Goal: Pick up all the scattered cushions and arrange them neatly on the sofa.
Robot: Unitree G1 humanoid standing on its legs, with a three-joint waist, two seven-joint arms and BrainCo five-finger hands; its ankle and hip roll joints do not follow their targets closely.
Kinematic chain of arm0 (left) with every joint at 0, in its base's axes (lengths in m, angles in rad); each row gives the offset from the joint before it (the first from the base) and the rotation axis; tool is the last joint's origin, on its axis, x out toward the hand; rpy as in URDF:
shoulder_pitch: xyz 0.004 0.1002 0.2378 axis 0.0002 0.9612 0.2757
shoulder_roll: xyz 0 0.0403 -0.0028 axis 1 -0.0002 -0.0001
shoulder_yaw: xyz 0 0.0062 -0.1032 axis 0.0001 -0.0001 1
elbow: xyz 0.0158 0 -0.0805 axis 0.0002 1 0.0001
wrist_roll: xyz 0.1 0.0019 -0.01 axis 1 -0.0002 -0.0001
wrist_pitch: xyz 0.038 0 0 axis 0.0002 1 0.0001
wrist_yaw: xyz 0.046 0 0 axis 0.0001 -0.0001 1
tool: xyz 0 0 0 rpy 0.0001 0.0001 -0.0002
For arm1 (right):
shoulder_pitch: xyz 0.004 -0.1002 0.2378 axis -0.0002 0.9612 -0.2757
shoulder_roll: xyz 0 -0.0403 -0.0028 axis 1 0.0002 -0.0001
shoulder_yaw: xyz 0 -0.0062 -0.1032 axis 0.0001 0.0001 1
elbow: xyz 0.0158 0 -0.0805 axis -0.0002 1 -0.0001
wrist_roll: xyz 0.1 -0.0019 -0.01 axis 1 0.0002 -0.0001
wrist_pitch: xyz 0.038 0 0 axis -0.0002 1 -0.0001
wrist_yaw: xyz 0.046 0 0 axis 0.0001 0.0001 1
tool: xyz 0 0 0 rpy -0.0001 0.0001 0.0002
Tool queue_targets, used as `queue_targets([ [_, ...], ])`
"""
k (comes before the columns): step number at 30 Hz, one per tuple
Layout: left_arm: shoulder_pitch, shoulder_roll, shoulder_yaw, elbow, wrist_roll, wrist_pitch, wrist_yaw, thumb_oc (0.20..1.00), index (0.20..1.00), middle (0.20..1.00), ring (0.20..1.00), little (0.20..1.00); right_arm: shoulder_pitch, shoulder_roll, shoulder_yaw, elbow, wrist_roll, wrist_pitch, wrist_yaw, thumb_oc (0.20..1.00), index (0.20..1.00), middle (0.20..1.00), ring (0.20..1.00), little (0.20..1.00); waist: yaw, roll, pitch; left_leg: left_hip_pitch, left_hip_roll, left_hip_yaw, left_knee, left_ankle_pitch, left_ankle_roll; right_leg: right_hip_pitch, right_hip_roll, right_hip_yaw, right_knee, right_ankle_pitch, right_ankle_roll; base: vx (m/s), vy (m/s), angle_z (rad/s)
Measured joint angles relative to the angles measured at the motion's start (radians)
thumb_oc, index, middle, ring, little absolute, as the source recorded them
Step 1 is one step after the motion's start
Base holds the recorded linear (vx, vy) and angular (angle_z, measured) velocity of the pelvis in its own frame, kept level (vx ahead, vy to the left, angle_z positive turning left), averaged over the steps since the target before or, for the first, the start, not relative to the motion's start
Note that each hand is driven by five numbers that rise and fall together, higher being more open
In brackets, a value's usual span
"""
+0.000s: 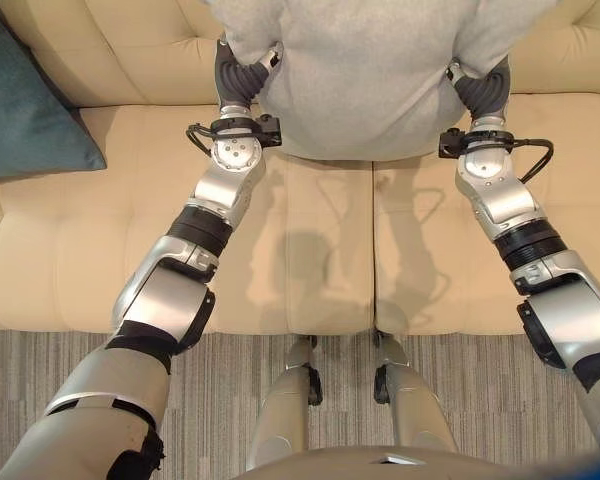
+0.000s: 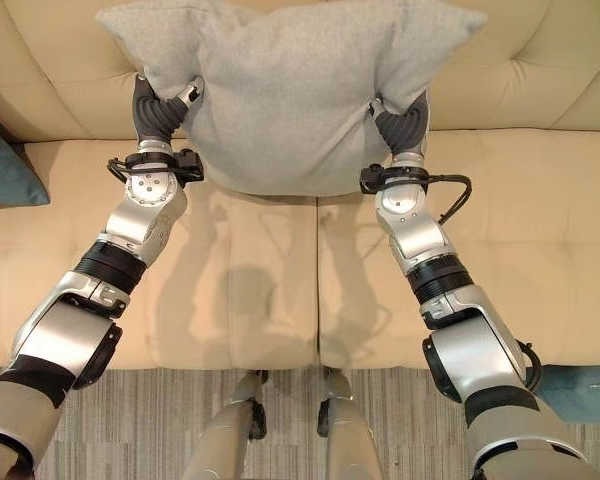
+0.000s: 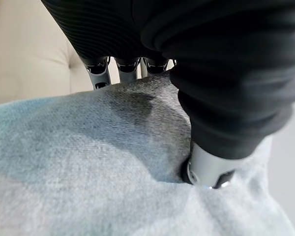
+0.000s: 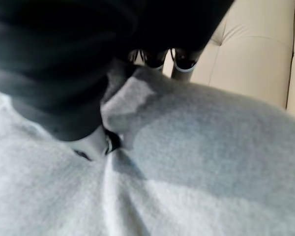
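1. Grey striped carpet, a flat low-pile floor covering, lies nearest the camera along the foot of the sofa.
2. Behind it stands the cream tufted leather sofa, with smooth, softly padded seat cushions split by straight seams and a buttoned backrest.
3. One large light grey woven fabric cushion, roughly square with pointed corners and a fine, slightly fuzzy weave, is held up in front of the sofa's backrest, above the seam between two seat cushions and clear of it.
4. A dark teal fabric cushion, plump and matte, rests on the sofa's seat at the robot's far left, leaning against the backrest.
5. The left hand pinches the grey cushion's left edge: the thumb presses into the cloth, which puckers around it, and the fingers wrap over the far side.
6. The right hand clamps the cushion's right edge likewise, thumb dug into a fold of cloth and fingers curled behind.
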Motion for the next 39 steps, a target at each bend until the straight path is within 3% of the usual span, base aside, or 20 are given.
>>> queue_targets([
  [6,0.002,0.000,0.000,-0.001,0.000,0.005,0.000,0.200,0.200,0.200,0.200,0.200,-0.001,-0.001,0.007,0.000,-0.002,0.007,0.002,0.200,0.200,0.200,0.200,0.200,-0.002,-0.001,0.000,0.030,0.000,-0.006,0.000,0.000,0.000,0.034,0.000,-0.004,0.000,-0.001,0.001,-0.01,-0.009,0.02],
  [18,0.014,-0.007,-0.013,-0.001,0.000,0.020,-0.001,0.200,0.200,0.200,0.200,0.200,-0.001,-0.003,0.010,0.021,-0.004,0.047,0.002,0.200,0.200,0.200,0.200,0.200,-0.004,-0.006,0.004,-0.047,-0.002,-0.013,0.000,0.016,-0.008,-0.042,0.001,-0.004,0.000,0.008,0.006,0.00,0.000,0.00],
  [22,-0.017,-0.007,-0.035,0.008,-0.001,0.020,-0.002,0.200,0.200,0.200,0.200,0.200,-0.060,-0.007,0.020,0.106,-0.005,0.047,0.003,0.200,0.200,0.200,0.200,0.200,-0.003,-0.006,0.005,-0.066,-0.002,-0.012,0.000,0.016,-0.008,-0.062,0.002,-0.004,0.000,0.008,0.006,0.00,0.000,0.00],
  [23,-0.058,-0.006,-0.039,0.035,-0.001,0.018,-0.003,0.944,0.944,0.944,0.944,0.944,-0.105,-0.025,0.046,0.132,-0.013,0.048,0.002,0.445,0.445,0.445,0.445,0.445,-0.004,-0.006,0.005,-0.092,-0.001,-0.014,0.000,0.022,-0.007,-0.088,0.002,-0.004,0.000,0.014,0.005,0.00,0.000,0.00],
  [24,-0.080,-0.003,-0.038,0.057,-0.001,0.018,-0.003,1.000,1.000,1.000,1.000,1.000,-0.126,-0.030,0.054,0.136,-0.032,0.054,0.001,0.576,0.576,0.576,0.576,0.576,-0.005,-0.006,0.005,-0.102,-0.001,-0.013,0.000,0.024,-0.006,-0.099,0.001,-0.004,0.000,0.016,0.004,0.00,0.000,0.00],
  [25,-0.094,-0.002,-0.038,0.072,-0.001,0.018,-0.003,1.000,1.000,1.000,1.000,1.000,-0.138,-0.032,0.055,0.142,-0.041,0.059,0.001,1.000,1.000,1.000,1.000,1.000,-0.005,-0.006,0.005,-0.107,-0.001,-0.013,0.000,0.025,-0.007,-0.102,0.001,-0.004,0.000,0.016,0.004,0.00,0.000,0.00],
  [36,-0.239,0.005,-0.038,0.242,-0.001,0.050,-0.003,1.000,1.000,1.000,1.000,1.000,-0.347,-0.072,0.149,0.349,-0.119,0.155,-0.054,1.000,1.000,1.000,1.000,1.000,0.001,-0.005,0.004,-0.110,0.001,-0.021,0.002,0.027,-0.007,-0.102,0.001,-0.011,0.000,0.017,0.003,0.00,-0.004,0.01],
  [39,-0.239,0.070,-0.026,0.248,-0.034,0.050,-0.011,1.000,1.000,1.000,1.000,1.000,-0.347,-0.103,0.142,0.352,-0.106,0.170,-0.049,1.000,1.000,1.000,1.000,1.000,0.004,-0.005,0.004,-0.094,0.001,-0.030,0.006,0.027,-0.007,-0.081,0.001,-0.018,0.000,0.017,0.002,0.01,-0.005,0.05],
])
